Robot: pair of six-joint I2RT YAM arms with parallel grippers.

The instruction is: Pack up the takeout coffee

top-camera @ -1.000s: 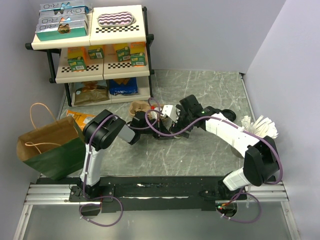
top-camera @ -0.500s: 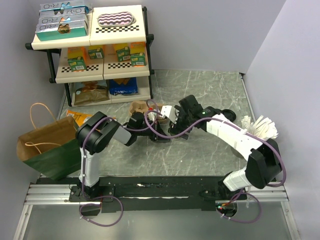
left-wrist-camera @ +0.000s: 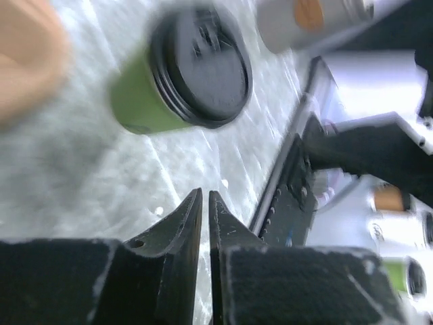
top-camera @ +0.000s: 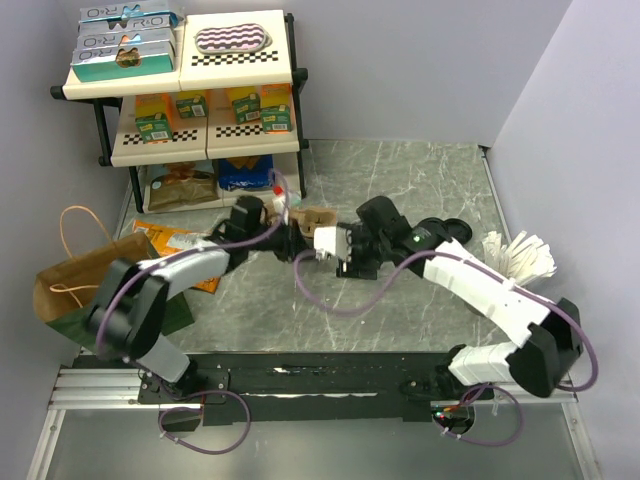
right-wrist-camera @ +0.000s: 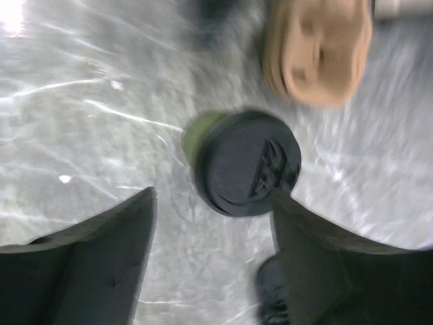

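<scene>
The takeout coffee (right-wrist-camera: 245,162) is a small green cup with a black lid on, standing on the marble table (right-wrist-camera: 81,122). My right gripper (right-wrist-camera: 213,203) is open just short of it, and its right finger (right-wrist-camera: 318,257) is close to the lid's edge. In the left wrist view the takeout coffee (left-wrist-camera: 183,74) stands well ahead of my left gripper (left-wrist-camera: 205,198), whose jaws are closed to a thin slit with nothing in them. From above, my right gripper (top-camera: 345,258) hides the cup. My left gripper (top-camera: 290,228) reaches in from the left.
A brown pulp carrier (top-camera: 315,218) lies just behind both grippers. A pair of black lids lies nearby. A paper bag (top-camera: 95,290) stands at the left, with an orange packet (top-camera: 170,240) beside it. A shelf rack (top-camera: 190,100) fills the back left. White strips (top-camera: 520,255) lie at the right.
My left arm has unfolded and swung left and back, drawing its gripper away from the cup. My right gripper has shifted slightly left over the cup, its jaws narrowing a little.
</scene>
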